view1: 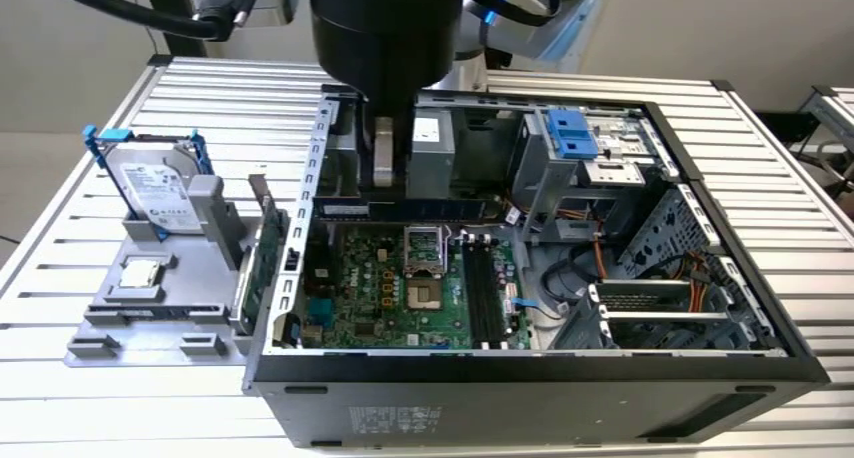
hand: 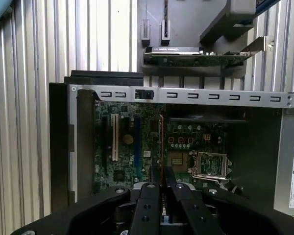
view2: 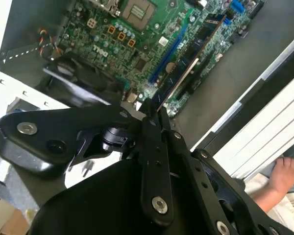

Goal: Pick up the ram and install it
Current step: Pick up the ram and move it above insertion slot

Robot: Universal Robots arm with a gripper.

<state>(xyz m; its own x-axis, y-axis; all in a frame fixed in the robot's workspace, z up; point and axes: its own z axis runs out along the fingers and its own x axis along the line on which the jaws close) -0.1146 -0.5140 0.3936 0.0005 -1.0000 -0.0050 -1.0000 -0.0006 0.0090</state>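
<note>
The ram (view1: 454,210) hangs edge-down in the claw (view1: 384,183), raised above the motherboard (view1: 387,293) inside the open computer case (view1: 534,383). In the exterior view it shows as a dark strip running across the far part of the board. In the first wrist view it appears edge-on as a thin line (view2: 186,63) (hand: 160,142) running away from the fingertips, in the second as a wider dark strip with its face showing. The claw (view2: 154,115) (hand: 161,183) is pressed together on the stick, its two black fingers pinching the flat faces. That grip seems chosen to leave the long lower edge free to face the board. The black slots (view1: 483,288) sit toward the exterior view's right of the processor socket (view1: 424,298). Judged from that view, the ram lies crosswise to them rather than along them, and it is not over them, so it is carried but not yet seated. The case lies on its side with the open face up, which lets the arm reach the board from straight above. At the exterior view's left a grey fixture (view1: 94,323) rests on the slatted surface (view1: 80,128). It props up a hard drive (view1: 154,188) and a green expansion card (view1: 263,243) on edge, and carries a processor chip (view1: 140,273) lying flat. These are probably stood that way so each part offers a graspable edge from above. A person's hand (view2: 284,171) shows in the second wrist view, well apart from the case.
</note>
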